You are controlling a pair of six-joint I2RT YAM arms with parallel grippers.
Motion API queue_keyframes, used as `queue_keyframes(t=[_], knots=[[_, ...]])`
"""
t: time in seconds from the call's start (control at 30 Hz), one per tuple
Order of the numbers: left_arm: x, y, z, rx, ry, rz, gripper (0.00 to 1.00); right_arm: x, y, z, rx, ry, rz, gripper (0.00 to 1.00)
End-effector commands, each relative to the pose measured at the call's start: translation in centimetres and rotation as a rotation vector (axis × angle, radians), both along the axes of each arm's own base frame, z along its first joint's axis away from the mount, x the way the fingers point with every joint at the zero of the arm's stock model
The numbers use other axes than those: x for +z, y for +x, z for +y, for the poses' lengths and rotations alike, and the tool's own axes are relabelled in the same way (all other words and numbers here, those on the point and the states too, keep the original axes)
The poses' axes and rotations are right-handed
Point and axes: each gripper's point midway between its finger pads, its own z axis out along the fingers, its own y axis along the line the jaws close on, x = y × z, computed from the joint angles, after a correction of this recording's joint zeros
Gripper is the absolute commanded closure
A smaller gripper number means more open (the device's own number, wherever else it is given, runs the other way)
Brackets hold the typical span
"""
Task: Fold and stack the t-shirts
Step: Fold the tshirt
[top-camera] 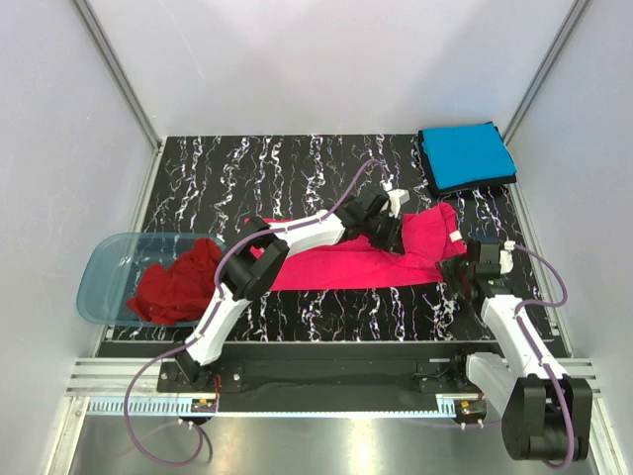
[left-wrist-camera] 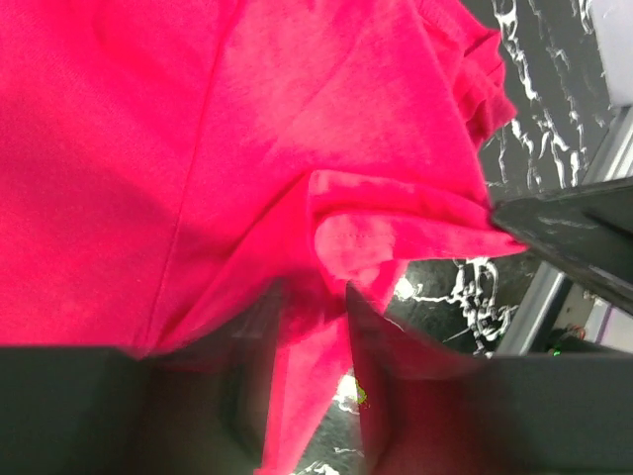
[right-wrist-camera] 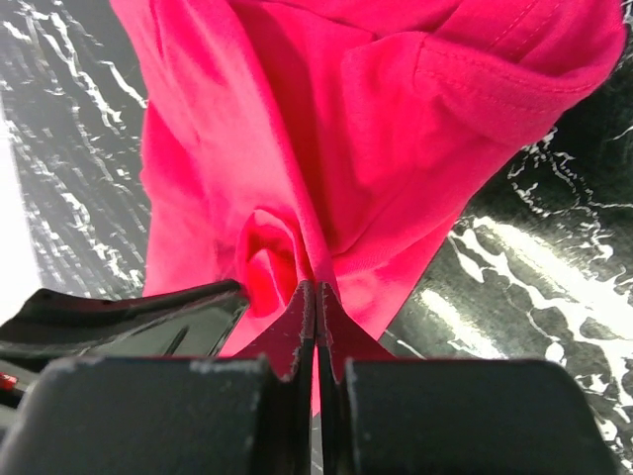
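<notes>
The bright pink-red t-shirt [top-camera: 346, 262] lies stretched across the middle of the table. My left gripper [top-camera: 394, 236] reaches over its right part. In the left wrist view the fingers [left-wrist-camera: 309, 297] pinch a bunched fold of the shirt [left-wrist-camera: 247, 148]. My right gripper [top-camera: 463, 265] is at the shirt's right end. Its jaws [right-wrist-camera: 316, 287] are shut on a pinch of the shirt [right-wrist-camera: 376, 129]. The bright blue t-shirt [top-camera: 467, 155] lies folded at the back right, on top of a dark one [top-camera: 477, 187]. The darker red t-shirt [top-camera: 178, 287] lies crumpled in the tub.
A translucent blue-grey tub [top-camera: 99, 272] stands at the table's left edge. White walls and metal posts close in the marbled black table [top-camera: 247, 178]. The right gripper's black body [left-wrist-camera: 579, 237] shows close by in the left wrist view.
</notes>
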Motion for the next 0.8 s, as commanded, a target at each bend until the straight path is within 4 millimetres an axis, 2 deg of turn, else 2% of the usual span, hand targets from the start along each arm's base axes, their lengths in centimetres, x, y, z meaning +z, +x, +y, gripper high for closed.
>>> queue_keyframes(t=[0.0,0.03,0.07,0.23,0.37,0.43,0.57,0.73,0.77], knots=[[2.6,1.1,-1.4,-0.028,-0.059,-0.101,0.82,0.5,-0.2,0.5,-0.014,0.038,-0.03,1.0],[2.8,1.1,-1.4,-0.029,-0.061,-0.104,0.97,0.4,-0.3,0.4,-0.028,0.048,-0.03,1.0],[3.3,1.0,-1.2,-0.028,-0.063,-0.111,1.0,0.6,-0.4,0.4,-0.035,0.048,-0.04,1.0],[4.8,1.0,-0.5,-0.013,-0.064,-0.153,1.0,-0.1,-1.0,1.2,-0.027,0.026,-0.038,1.0],[5.4,1.0,0.3,0.009,-0.054,-0.178,1.0,0.2,-1.6,1.5,-0.058,0.036,-0.069,1.0],[5.5,1.0,0.5,0.015,-0.06,-0.183,1.0,0.0,-2.3,0.9,-0.096,0.031,-0.073,1.0],[5.2,0.7,0.9,0.017,-0.054,-0.176,1.0,-1.9,-3.9,-0.7,-0.173,-0.013,-0.027,1.0],[4.8,0.1,1.0,0.016,-0.065,-0.148,1.0,-3.0,-4.2,-0.8,-0.175,-0.025,0.017,1.0],[4.8,0.1,1.1,0.025,-0.066,-0.147,1.0,-2.5,-3.9,-0.9,-0.173,-0.037,0.01,1.0]])
